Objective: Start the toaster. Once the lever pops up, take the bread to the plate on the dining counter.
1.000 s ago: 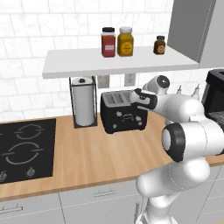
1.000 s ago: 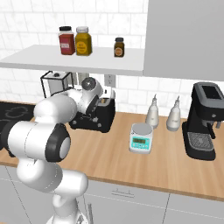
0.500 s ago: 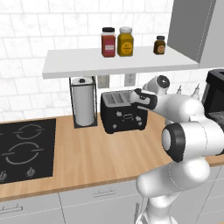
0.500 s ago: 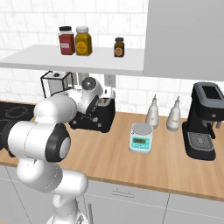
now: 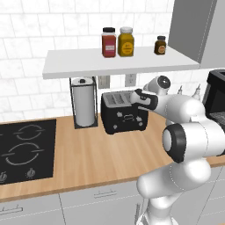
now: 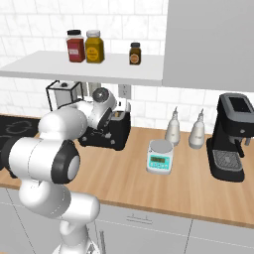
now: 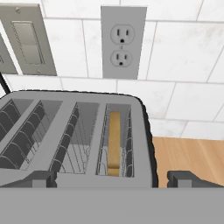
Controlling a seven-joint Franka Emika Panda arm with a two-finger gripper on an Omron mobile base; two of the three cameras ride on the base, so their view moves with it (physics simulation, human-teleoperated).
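Note:
The black toaster (image 5: 122,115) stands on the wooden wall counter against the tiled wall, also seen as the toaster (image 6: 117,137) behind my arm. From the hand view I look down on the toaster (image 7: 144,144); a brown slice of bread (image 7: 114,140) stands upright, sunk in its rightmost slot. My gripper (image 5: 137,98) hovers just above the toaster's right end. The gripper (image 7: 113,178) is open, a dark fingertip on either side and nothing between them. The plate and the dining counter are out of view.
A paper towel roll (image 5: 84,105) stands left of the toaster, a cooktop (image 5: 22,149) further left. A shelf (image 5: 118,61) with jars hangs overhead. To the right are a scale (image 6: 159,156), two bottles (image 6: 173,128) and a coffee machine (image 6: 233,136). An outlet (image 7: 122,41) is behind.

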